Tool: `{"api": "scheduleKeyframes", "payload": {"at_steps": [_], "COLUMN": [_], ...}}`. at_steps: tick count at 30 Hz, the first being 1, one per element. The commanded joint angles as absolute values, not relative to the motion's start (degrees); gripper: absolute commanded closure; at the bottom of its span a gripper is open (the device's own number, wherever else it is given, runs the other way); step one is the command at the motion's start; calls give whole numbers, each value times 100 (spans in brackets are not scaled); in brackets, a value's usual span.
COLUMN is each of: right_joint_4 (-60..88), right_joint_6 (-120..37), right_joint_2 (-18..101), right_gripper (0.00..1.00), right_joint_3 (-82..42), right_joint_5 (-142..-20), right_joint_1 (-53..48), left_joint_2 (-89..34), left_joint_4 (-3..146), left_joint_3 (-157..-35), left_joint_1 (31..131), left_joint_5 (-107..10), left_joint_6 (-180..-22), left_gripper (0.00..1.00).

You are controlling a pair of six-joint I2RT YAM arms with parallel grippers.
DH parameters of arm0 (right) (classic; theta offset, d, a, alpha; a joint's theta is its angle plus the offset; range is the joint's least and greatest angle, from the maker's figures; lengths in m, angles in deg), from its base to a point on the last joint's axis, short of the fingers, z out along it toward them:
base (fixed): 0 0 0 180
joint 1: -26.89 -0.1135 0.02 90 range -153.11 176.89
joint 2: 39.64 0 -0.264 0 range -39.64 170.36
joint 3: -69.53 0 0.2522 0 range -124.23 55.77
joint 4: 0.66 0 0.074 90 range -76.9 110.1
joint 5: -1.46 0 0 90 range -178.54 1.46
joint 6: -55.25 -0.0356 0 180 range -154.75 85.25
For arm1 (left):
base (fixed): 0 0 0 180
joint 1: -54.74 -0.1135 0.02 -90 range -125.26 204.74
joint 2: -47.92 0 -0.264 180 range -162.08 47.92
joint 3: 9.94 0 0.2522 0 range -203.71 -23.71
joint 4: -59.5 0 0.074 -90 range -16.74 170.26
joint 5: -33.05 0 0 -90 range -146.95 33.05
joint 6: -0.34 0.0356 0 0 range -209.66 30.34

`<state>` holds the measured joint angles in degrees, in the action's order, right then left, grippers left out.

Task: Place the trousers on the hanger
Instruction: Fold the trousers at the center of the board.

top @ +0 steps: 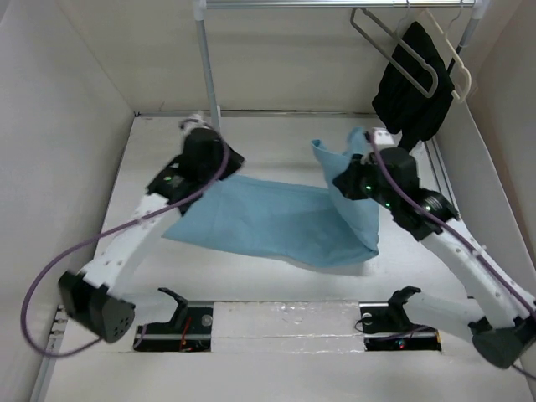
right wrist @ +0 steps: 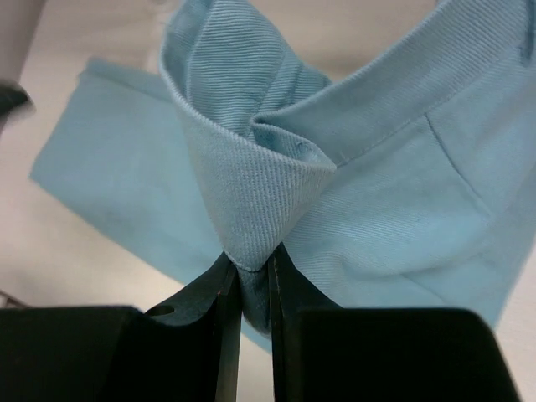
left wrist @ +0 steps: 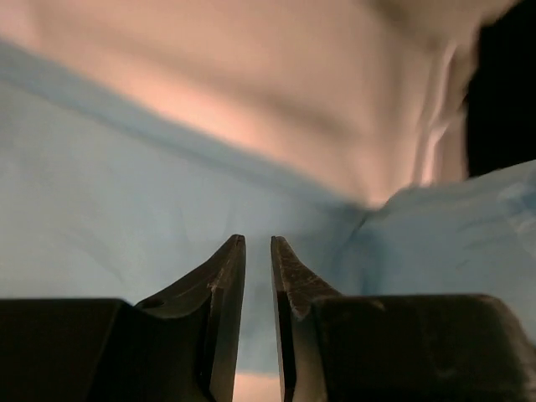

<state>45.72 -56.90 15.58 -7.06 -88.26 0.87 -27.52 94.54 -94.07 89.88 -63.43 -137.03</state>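
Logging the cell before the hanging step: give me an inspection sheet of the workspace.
Surface: white table.
Job's things: trousers spread on the table, right end lifted; hanger on the rail, far right.
Clutter: black garment and cream hanger on the same rail.
Grippers: right gripper pinches a trousers fold; left gripper nearly closed, nothing between its fingers.
Cables: a purple cable loops wide off the left arm; another runs along the right arm.
Surroundings: white walls; metal pole at the back.
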Motion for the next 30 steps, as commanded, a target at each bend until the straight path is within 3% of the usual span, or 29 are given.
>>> {"api": "scheduleKeyframes", "payload": {"at_steps": [1, 7, 17, 19, 20, 22, 24, 25, 26, 28, 29, 30], "right_joint_4": [3744, 3209, 2612, 2287, 1876, 1645, 1783, 1784, 1923, 1654, 1052, 846], "right_joint_6": [-6208, -6418, -7086, -7323, -7507, -7675, -7713, -7572, -7431, -7037, -6982, -6947], "right_joint_2": [2203, 4565, 8004, 8845, 9094, 9622, 10273, 10275, 10022, 9321, 8420, 8011], "right_gripper": [100, 100, 97, 86, 74, 70, 21, 21, 5, 0, 0, 0], "right_joint_3": [-1733, -3673, -6839, -7253, -7525, -7842, -8413, -8415, -8032, -6971, -6321, -5157], "right_joint_5": [-10083, -10401, -10190, -9919, -9769, -9122, -8332, -8326, -8309, -8606, -8738, -8818], "right_joint_1": [-1149, -2484, -3550, -3629, -3630, -3709, -3762, -3762, -3762, -3710, -3657, -3570], "left_joint_2": [-1978, -1308, -1658, -1860, -1870, -1861, -1948, -1949, -1984, -2054, -2055, -2046], "left_joint_4": [10014, 10252, 10533, 10779, 10798, 10833, 10885, 10886, 10894, 10859, 10885, 10825], "left_joint_3": [-9603, -10417, -12045, -12493, -12548, -12548, -12635, -12636, -12645, -12401, -12303, -12180], "left_joint_1": [8192, 6013, 6010, 6010, 6010, 6010, 6010, 6010, 6010, 6010, 6010, 6010], "left_joint_5": [-6056, -4801, -5553, -5633, -5912, -6125, -6519, -6521, -6678, -6741, -6915, -6969], "left_joint_6": [-13247, -12781, -12543, -12455, -12394, -12367, -12192, -12191, -12087, -11990, -11980, -11963], "left_gripper": [85, 84, 83, 83, 83, 83, 83, 83, 83, 82, 82, 82]}}
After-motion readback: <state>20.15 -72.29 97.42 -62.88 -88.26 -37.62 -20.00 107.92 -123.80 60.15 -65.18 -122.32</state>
